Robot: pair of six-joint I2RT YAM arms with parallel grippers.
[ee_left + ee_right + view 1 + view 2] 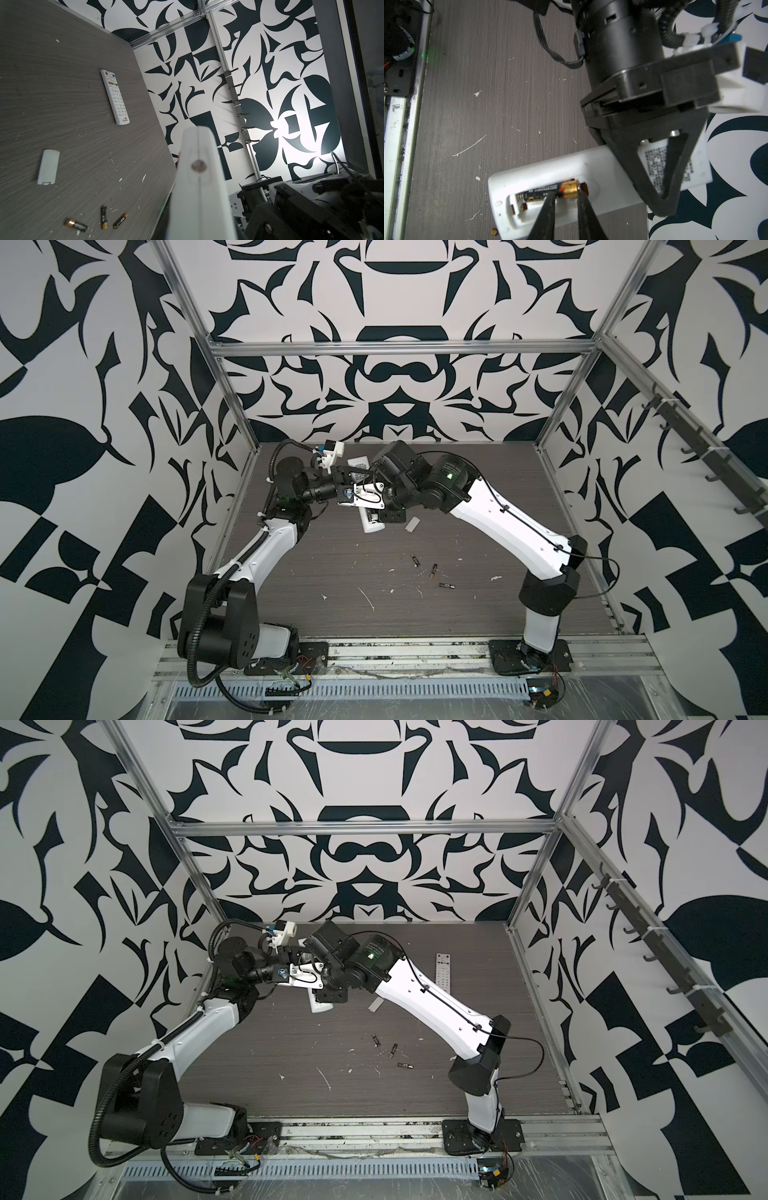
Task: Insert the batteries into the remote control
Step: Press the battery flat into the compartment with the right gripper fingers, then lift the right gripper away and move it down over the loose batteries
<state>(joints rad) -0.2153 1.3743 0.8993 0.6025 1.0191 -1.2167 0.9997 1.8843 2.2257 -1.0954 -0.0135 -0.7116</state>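
Battery (566,190), slim dark cylinder with coppery band, lies in white plastic remote (550,166).

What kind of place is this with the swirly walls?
Probably a robot test booth: a left arm and right arm bolted to a rail, a metal frame, and patterned walls around a small table.

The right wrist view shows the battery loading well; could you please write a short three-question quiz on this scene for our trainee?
1. How many batteries lie loose on the table?
2. True or false: the left gripper grips the remote whose compartment is open.
3. Fill in: the right gripper has its fingertips at a battery in the remote's ____.
Key: 1 three; 2 true; 3 compartment.
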